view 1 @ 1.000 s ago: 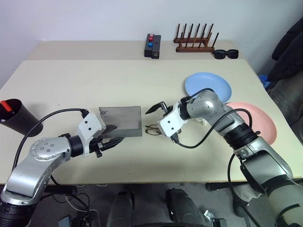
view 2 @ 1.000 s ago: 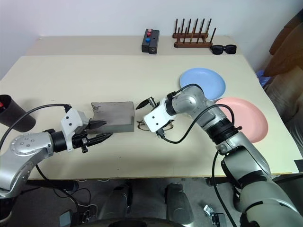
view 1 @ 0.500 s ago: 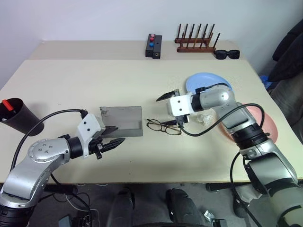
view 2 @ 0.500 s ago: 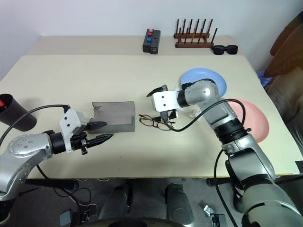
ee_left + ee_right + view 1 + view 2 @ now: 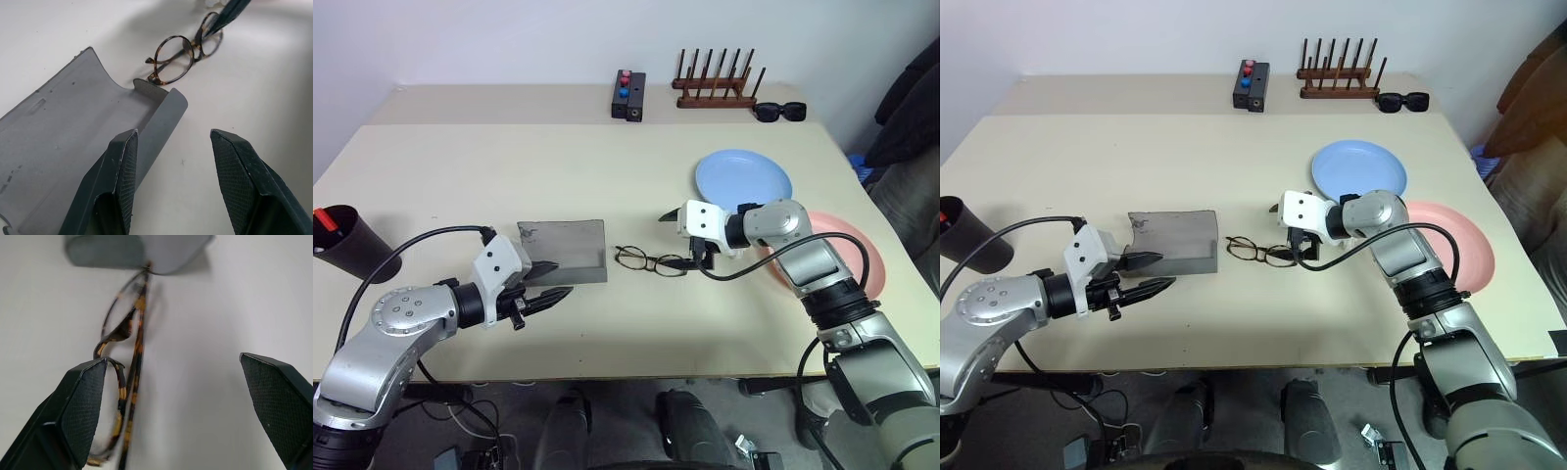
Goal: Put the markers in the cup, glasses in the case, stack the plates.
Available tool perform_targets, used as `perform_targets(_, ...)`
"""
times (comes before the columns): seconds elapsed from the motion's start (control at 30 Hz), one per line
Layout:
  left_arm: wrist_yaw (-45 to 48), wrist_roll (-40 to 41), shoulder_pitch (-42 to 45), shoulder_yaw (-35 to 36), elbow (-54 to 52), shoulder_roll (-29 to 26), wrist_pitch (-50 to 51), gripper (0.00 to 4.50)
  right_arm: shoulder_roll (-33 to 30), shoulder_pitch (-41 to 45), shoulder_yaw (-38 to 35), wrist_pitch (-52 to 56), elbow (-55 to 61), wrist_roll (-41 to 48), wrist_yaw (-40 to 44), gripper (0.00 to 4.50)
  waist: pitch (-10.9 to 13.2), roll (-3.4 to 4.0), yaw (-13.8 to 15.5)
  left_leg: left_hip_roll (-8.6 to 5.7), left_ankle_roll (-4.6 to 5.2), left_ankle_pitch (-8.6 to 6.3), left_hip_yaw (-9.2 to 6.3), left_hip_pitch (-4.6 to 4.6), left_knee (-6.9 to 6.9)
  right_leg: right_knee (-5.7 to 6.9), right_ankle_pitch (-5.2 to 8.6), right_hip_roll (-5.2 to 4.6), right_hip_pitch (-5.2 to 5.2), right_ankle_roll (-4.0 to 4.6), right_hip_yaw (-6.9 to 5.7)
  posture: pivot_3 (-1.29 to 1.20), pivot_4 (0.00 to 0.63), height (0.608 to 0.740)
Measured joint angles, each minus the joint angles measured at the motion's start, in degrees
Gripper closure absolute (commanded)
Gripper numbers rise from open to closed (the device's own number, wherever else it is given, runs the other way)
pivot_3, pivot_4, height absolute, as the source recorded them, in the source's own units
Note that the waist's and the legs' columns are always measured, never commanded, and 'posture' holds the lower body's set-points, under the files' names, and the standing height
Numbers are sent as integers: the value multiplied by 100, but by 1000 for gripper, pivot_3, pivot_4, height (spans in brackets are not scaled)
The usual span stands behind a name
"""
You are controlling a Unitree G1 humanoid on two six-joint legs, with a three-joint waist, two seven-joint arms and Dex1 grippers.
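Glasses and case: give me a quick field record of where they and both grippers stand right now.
glasses: folded, flat on the table, free of both grippers
case: open, just left of the glasses
right gripper: open wide, one finger by the glasses' right end
left gripper: jaws apart at the case's near edge, no visible grip
cup: far left, red-capped marker inside

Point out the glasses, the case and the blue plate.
glasses [image 5: 651,261], left eye view, bridge between lenses.
case [image 5: 564,247], left eye view, middle of grey open lid.
blue plate [image 5: 744,176], left eye view, bare centre.
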State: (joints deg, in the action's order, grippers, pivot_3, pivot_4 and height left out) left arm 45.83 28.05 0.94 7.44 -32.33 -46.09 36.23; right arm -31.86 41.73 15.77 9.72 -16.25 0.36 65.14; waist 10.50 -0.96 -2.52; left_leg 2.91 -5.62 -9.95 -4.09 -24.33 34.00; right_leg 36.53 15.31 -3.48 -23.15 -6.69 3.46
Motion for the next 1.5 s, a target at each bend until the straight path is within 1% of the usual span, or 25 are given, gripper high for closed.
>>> perform_targets(0.3, -8, 2, -15, 1, -7, 0, 98, 2102, 250, 195, -421, 1604, -542, 817, 125, 75, 0, 0, -2, 0, 0, 0, 0, -1, 0, 0, 0, 0, 0, 0, 0, 0, 150, 740)
perform_targets(0.5, -17, 4, -16, 0, -40, 2, 99, 2102, 399, 326, -499, 2201, -1041, 935, -114, 75, 0, 0, -1, 0, 0, 0, 0, -2, 0, 0, 0, 1, -3, 0, 0, 0, 150, 740)
perform_targets(0.77, -46, 7, -23, 0, -54, 3, 105, 2102, 571, 412, -637, 2348, -1436, 951, -559, 75, 0, 0, -4, 0, 0, 0, 0, -3, 0, 0, 0, 2, -4, -1, 0, 0, 150, 740)
perform_targets(0.93, -56, 8, -71, 0, -60, 3, 105, 2102, 601, 399, -770, 2245, -1423, 952, -748, 75, 0, 1, -1, 0, 0, 0, 0, -4, 0, 0, 0, 2, -5, -1, 0, 0, 150, 740)
perform_targets(1.07, -87, 8, -112, 13, -118, 2, 99, 2102, 511, 292, -757, 1797, -941, 873, -759, 75, 2, 3, -3, 0, 0, 0, 0, -6, -1, 0, 0, 2, -8, -2, 1, 0, 150, 740)
perform_targets(1.17, -94, 9, -162, 51, -139, 2, 98, 2102, 203, 239, -754, 1594, -285, 760, -790, 75, 5, 8, 9, 0, 0, 0, 0, -8, 0, 0, 1, 1, -10, -2, 1, 0, 150, 740)
perform_targets(1.23, -96, 10, -173, 86, -141, 1, 97, 2102, 5, 198, -778, 1657, 232, 769, -792, 75, 5, 8, 5, 0, 0, 0, 0, -8, 0, 0, 2, 1, -11, -2, 1, 0, 150, 740)
perform_targets(1.3, -99, 9, -182, 105, -149, 1, 90, 2102, -102, 55, -871, 2037, 830, 900, -828, 75, 5, 8, 4, 0, 0, -1, 0, -7, -1, 0, 2, 1, -10, -1, 2, 0, 150, 740)
perform_targets(1.37, -106, 9, -207, 112, -151, 2, 84, 2102, -66, -143, -1199, 2973, 1346, 1334, -998, 75, 5, 8, 6, 0, 0, -1, 0, -8, -1, 0, 2, 1, -10, -1, 4, 0, 150, 740)
perform_targets(1.4, -111, 9, -236, 119, -153, 4, 79, 2102, 80, -214, -1602, 3834, 1613, 1741, -1219, 75, 5, 7, 8, 0, 0, -1, 0, -9, 0, 1, 1, 1, -10, 0, 5, 0, 150, 740)
perform_targets(1.47, -116, 10, -249, 123, -153, 7, 76, 2102, 365, -260, -2340, 5205, 2012, 2365, -1622, 75, 5, 7, 11, 0, 0, -1, 0, -8, 1, 3, 1, 1, -10, 0, 6, 0, 150, 740)
perform_targets(1.5, -118, 10, -250, 124, -153, 7, 73, 2102, 475, -296, -2596, 5656, 2183, 2559, -1761, 75, 4, 6, 11, 0, 0, -1, 0, -7, 1, 4, 1, 2, -9, 0, 6, 0, 150, 740)
